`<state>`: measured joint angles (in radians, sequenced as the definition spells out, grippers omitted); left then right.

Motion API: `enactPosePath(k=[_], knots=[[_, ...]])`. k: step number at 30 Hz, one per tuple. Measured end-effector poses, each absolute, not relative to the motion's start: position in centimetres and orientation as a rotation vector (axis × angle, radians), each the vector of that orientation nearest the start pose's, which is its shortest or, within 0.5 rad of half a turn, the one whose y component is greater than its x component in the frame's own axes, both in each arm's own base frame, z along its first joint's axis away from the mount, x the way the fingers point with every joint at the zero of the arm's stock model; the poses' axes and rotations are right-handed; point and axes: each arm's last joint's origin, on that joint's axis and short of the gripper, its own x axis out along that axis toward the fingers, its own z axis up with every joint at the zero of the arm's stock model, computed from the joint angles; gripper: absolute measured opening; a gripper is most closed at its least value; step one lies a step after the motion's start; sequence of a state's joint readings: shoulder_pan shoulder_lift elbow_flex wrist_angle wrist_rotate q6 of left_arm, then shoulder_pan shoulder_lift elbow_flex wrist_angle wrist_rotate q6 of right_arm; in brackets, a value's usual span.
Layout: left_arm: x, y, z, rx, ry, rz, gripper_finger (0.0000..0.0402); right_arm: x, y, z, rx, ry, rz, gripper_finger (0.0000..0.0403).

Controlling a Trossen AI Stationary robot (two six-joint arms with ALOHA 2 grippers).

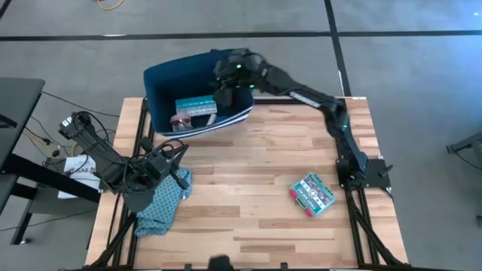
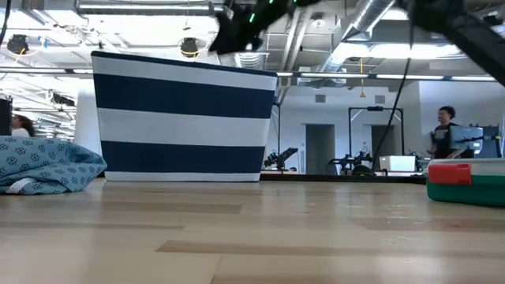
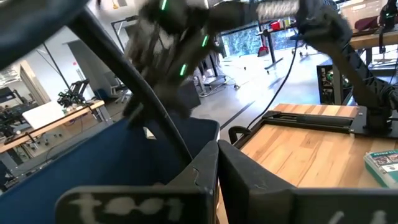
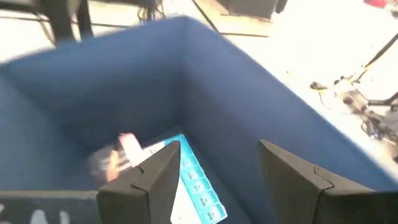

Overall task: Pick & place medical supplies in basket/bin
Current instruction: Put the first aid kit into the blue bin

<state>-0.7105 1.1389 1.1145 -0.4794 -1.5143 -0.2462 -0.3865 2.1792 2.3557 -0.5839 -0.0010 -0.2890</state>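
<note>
Right tool (image 4: pixel 214 177), fingers apart and empty, hangs over the navy bin (image 1: pixel 162 86), apparently for release; pill organiser (image 1: pixel 194 107) lies inside. Flat box (image 1: pixel 312 193) awaits on the tabletop (image 1: pixel 248 181). Left tool (image 1: pixel 167 162) parked; fingers shut.

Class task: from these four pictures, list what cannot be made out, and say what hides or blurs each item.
- Bin contents: low view, striped wall hides them.
- Small items beside the pill organiser: right wrist view, blurred.
- Flat box: left wrist view, cut off by the edge.
- Left gripper fingers: high view, too small over the cloth.
</note>
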Motion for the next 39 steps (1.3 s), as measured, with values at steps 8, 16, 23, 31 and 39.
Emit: enactPosePath(k=[8,16,23,31,39], knots=[[18.3,-12.0,36.3,0.229,0.136,0.785,0.0,37.0,-9.1,47.4,-0.302,0.511,-0.166,0.0187],[18.4,-12.1,36.3,0.18,0.138,0.74,0.0,30.6,-2.4,47.4,-0.208,0.878,-0.238,0.019],[18.5,-12.1,36.2,0.138,0.129,0.727,0.0,29.2,-0.8,45.7,0.063,0.999,-0.362,0.017],[18.9,-12.8,35.6,0.127,0.154,0.67,0.0,27.5,3.2,40.8,0.179,1.214,-0.298,0.0153],[18.8,-12.8,35.5,0.146,0.166,0.664,0.0,20.8,5.8,37.3,0.332,1.298,-0.379,0.0152]])
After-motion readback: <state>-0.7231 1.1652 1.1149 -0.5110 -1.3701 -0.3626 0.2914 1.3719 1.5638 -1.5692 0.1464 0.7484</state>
